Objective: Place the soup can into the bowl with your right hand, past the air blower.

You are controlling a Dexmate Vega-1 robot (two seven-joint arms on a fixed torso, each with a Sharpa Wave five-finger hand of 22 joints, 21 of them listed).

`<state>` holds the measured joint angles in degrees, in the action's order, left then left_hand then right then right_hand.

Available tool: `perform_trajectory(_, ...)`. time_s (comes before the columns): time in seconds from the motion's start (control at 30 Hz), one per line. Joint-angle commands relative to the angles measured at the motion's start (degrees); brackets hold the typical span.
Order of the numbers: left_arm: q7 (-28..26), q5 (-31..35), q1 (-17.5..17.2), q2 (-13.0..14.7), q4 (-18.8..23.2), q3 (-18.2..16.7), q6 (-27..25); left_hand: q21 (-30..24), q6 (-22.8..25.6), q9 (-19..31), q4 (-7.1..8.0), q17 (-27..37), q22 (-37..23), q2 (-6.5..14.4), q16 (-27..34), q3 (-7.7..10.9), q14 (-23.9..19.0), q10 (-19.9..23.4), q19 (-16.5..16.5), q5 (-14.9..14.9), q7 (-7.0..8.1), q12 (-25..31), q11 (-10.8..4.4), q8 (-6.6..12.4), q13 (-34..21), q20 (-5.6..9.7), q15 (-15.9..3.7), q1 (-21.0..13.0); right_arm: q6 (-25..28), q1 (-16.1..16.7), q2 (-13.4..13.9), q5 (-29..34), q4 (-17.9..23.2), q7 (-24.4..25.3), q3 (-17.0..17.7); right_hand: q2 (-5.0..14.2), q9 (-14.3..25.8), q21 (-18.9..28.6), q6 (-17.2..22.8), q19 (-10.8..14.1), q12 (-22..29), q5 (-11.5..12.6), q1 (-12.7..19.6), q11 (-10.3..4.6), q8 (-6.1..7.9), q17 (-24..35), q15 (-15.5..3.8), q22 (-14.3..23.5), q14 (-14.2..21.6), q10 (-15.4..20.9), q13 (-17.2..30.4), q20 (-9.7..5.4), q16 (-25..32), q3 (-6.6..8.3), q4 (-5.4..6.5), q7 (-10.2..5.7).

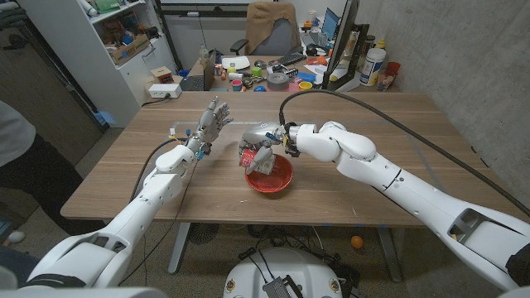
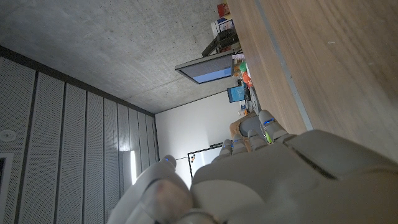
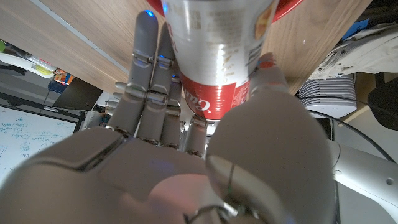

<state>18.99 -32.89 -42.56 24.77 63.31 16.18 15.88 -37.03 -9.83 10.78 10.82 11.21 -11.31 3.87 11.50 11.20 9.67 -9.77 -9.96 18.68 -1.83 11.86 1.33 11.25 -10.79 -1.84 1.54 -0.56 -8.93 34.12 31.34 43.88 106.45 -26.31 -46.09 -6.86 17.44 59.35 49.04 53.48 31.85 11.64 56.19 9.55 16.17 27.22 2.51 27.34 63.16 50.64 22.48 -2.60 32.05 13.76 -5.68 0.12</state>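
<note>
My right hand [image 1: 263,144] grips the soup can [image 1: 253,159], a red and white tin, right over the far-left rim of the red bowl [image 1: 276,180] at the table's middle. The can is tilted and its lower end reaches into the bowl. In the right wrist view my fingers [image 3: 144,74] and thumb wrap the can [image 3: 214,56], with the bowl's red rim [image 3: 287,9] just beyond it. My left hand [image 1: 213,118] is raised left of the bowl, fingers spread and holding nothing; its palm side shows in the left wrist view. I cannot make out the air blower.
A small pale cable connector sticks out from my left wrist. A thick black cable [image 1: 389,116] arcs over my right arm. Behind the table stands a cluttered desk [image 1: 273,76]. A person's sleeve [image 1: 12,124] is at the left edge.
</note>
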Motion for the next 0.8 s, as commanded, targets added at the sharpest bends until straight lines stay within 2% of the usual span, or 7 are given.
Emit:
perform_trajectory(0.03, 1.1, 0.1, 1.3, -0.8, -2.7, -0.1, 0.8, 0.1, -12.5, 0.2, 0.03, 0.2, -0.2, 5.9, 0.1, -0.25, 10.1, -13.2, -6.8, 0.2, 0.31, 0.1, -0.01, -0.1, -0.3, -0.15, 0.33, 0.3, -0.4, -0.7, -1.0, 0.1, -2.9, 1.5, -1.2, 16.85, 0.1, 0.4, 0.8, 4.0, 0.7, 0.3, 16.6, -10.54, -0.18, 0.2, -15.17, -0.1, 13.8, 10.7, 0.1, -10.28, 0.3, 5.13, 4.71, 0.17)
perform_trajectory(0.5, 2.1, 0.3, 2.4, -1.4, -4.6, -0.1, 1.0, 0.2, -12.4, 0.2, 0.04, 0.2, -0.3, 5.9, 0.2, -0.31, 10.0, -13.2, -6.9, 0.2, 0.35, 0.1, 0.12, -0.05, -0.3, -0.37, 0.37, 0.3, -0.3, -1.3, -1.4, 2.3, -4.5, 1.8, -2.8, 16.82, 0.2, 0.6, 0.9, 3.8, 0.6, 0.3, 16.5, -10.52, -0.4, 0.3, -15.15, -0.4, 13.7, 10.6, 0.2, -10.27, 0.3, 5.14, 4.78, 0.15)
perform_trajectory(0.7, 2.3, 0.3, 2.5, -1.6, -4.8, -0.3, 1.2, 0.2, -12.3, 0.2, 0.05, 0.2, -0.3, 5.9, 0.2, -0.34, 10.0, -13.2, -6.8, 0.3, 0.38, 0.1, 0.06, -0.03, -0.3, -0.39, 0.37, 0.3, 0.2, -1.3, -1.4, 2.4, -4.0, 0.8, -2.6, 16.58, 0.1, 0.9, -0.5, 3.2, 0.0, 0.3, 16.1, -11.05, -1.41, 0.0, -15.1, -0.7, 12.8, 9.6, 0.0, -10.25, -0.4, 4.93, 5.09, -0.69)
perform_trajectory(0.8, 2.4, 0.4, 2.6, -1.6, -4.8, -0.3, 1.3, 0.2, -12.4, 0.2, 0.06, 0.2, -0.3, 5.9, 0.2, -0.35, 10.0, -13.2, -6.8, 0.3, 0.39, 0.1, 0.08, -0.03, -0.3, -0.39, 0.42, 0.4, 0.6, -1.5, -1.4, 2.5, -3.9, -0.1, -2.8, 16.53, -0.1, 1.7, -2.0, 3.2, -0.3, 0.3, 16.0, -10.97, -2.37, -0.4, -15.16, -0.2, 12.6, 9.5, -0.3, -10.25, -0.8, 4.88, 5.14, -0.56)
